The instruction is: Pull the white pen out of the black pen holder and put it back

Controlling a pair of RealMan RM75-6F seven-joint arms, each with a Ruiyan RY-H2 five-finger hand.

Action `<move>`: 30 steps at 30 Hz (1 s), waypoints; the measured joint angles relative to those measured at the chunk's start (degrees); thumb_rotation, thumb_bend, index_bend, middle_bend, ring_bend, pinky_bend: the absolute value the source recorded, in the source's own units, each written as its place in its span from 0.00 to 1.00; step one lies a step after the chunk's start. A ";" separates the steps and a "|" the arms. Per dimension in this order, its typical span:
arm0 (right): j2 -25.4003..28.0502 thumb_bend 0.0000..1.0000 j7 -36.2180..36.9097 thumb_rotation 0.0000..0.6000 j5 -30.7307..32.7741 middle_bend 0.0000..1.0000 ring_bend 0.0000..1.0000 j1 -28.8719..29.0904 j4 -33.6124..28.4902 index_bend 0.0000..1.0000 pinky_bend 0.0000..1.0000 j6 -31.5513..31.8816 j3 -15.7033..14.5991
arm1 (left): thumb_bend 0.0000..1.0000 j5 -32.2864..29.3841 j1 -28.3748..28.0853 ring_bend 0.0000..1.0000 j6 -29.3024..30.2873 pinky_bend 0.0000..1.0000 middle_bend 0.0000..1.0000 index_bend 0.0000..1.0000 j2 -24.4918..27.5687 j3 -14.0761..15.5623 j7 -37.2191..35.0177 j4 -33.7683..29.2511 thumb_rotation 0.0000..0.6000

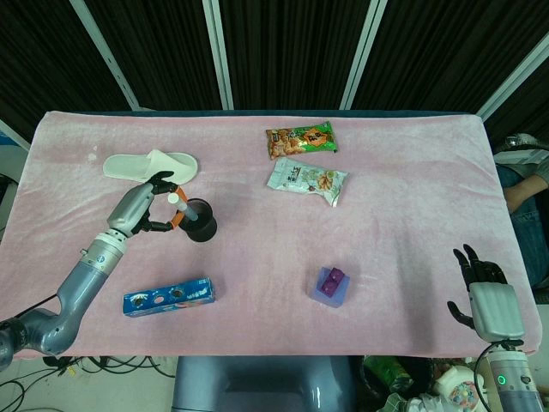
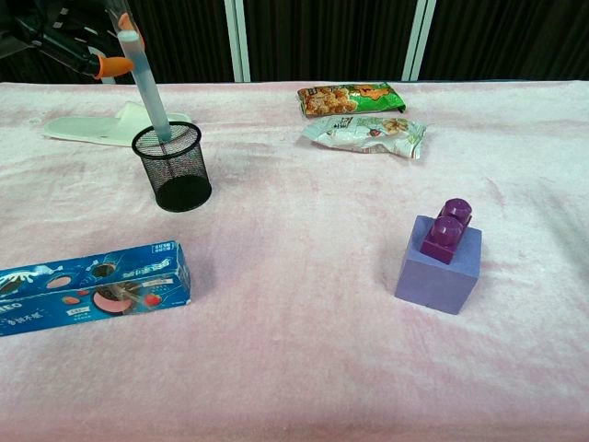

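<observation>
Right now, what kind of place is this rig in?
Probably a lab data-collection bench: a table under a pink cloth, black curtain panels behind, and unrelated props laid out, such as a slipper and snack bags.

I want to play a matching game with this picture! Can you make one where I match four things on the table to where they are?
Things:
1. white pen
2. white slipper
3. purple block
4. blue cookie box

Places:
A. lying flat behind the black pen holder
B. near the front left edge of the pink cloth
C. tip just inside the holder, held by the left hand
D. alone on the right side of the cloth

Pairs: 1-C, 2-A, 3-D, 4-B
</observation>
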 measured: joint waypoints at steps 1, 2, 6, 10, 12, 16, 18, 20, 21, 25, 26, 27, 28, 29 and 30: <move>0.03 0.16 0.05 1.00 -0.02 0.04 0.20 0.00 0.00 0.01 0.17 -0.04 -0.02 | 0.46 0.25 -0.17 0.08 0.01 0.16 0.46 0.63 -0.35 0.10 0.08 0.55 1.00; 0.04 0.16 0.09 1.00 -0.05 0.04 0.20 0.01 0.00 0.01 0.17 -0.06 -0.03 | 0.46 0.27 -0.38 0.08 -0.01 0.16 0.46 0.63 -0.78 0.25 0.43 1.27 1.00; 0.07 0.16 0.22 1.00 0.03 0.04 0.20 0.04 0.02 0.01 0.17 -0.10 0.02 | 0.46 -1.00 -1.07 0.08 -0.29 0.16 0.45 0.63 -1.90 0.55 2.88 3.02 1.00; 0.10 0.16 0.27 1.00 0.07 0.04 0.20 0.04 0.02 0.01 0.17 -0.10 0.03 | 0.46 -2.69 -1.93 0.08 -0.57 0.16 0.45 0.63 -3.00 0.82 6.53 4.55 1.00; 0.10 0.17 0.27 1.00 0.08 0.04 0.20 0.06 -0.01 0.01 0.17 -0.10 0.06 | 0.46 -3.93 -2.46 0.08 -0.86 0.16 0.44 0.63 -3.63 1.00 8.61 5.16 1.00; 0.10 0.16 0.21 1.00 0.10 0.04 0.20 0.05 -0.02 0.01 0.17 -0.07 0.05 | 0.46 -6.44 -3.45 0.08 -1.79 0.16 0.43 0.62 -4.49 1.30 11.69 5.75 1.00; 0.11 0.17 0.21 1.00 0.08 0.04 0.20 0.05 -0.04 0.01 0.17 -0.05 0.05 | 0.46 -7.48 -3.77 0.08 -2.19 0.16 0.43 0.62 -4.81 1.49 12.72 5.70 1.00; 0.11 0.16 0.20 1.00 0.10 0.04 0.20 0.06 -0.05 0.01 0.17 -0.11 0.03 | 0.46 -8.54 -4.12 0.08 -2.57 0.16 0.43 0.62 -5.30 1.59 13.65 5.83 1.00; 0.12 0.16 0.22 1.00 0.10 0.04 0.20 0.06 -0.06 0.01 0.17 -0.12 0.03 | 0.46 -9.05 -4.27 0.08 -2.68 0.15 0.43 0.62 -5.55 1.62 14.09 5.96 1.00; 0.13 0.16 0.25 1.00 0.08 0.04 0.20 0.05 -0.03 0.01 0.17 -0.10 0.02 | 0.46 -11.17 -4.89 0.08 -3.04 0.15 0.43 0.62 -6.41 1.75 16.05 6.57 1.00; 0.15 0.16 0.27 1.00 0.14 0.04 0.20 0.06 -0.04 0.01 0.17 -0.16 0.02 | 0.46 -11.91 -5.06 0.08 -3.17 0.15 0.42 0.62 -6.59 1.80 16.68 6.77 1.00; 0.16 0.16 0.27 1.00 0.17 0.04 0.20 0.08 -0.04 0.01 0.17 -0.21 0.02 | 0.46 -12.57 -5.20 0.08 -3.26 0.15 0.42 0.62 -6.72 1.85 17.23 6.91 1.00; 0.17 0.16 0.26 1.00 0.21 0.04 0.20 0.10 -0.05 0.02 0.17 -0.26 0.02 | 0.46 -13.25 -5.35 0.08 -3.35 0.15 0.42 0.62 -6.85 1.90 17.86 7.04 1.00; 0.17 0.16 0.28 1.00 0.21 0.04 0.20 0.11 -0.05 0.02 0.17 -0.26 0.04 | 0.46 -14.29 -5.64 0.08 -3.46 0.15 0.42 0.62 -7.12 1.99 19.01 7.24 1.00; 0.16 0.16 0.31 1.00 0.21 0.04 0.20 0.12 -0.06 0.02 0.17 -0.23 0.07 | 0.46 -14.68 -5.76 0.08 -3.50 0.15 0.42 0.62 -7.24 2.03 19.45 7.30 1.00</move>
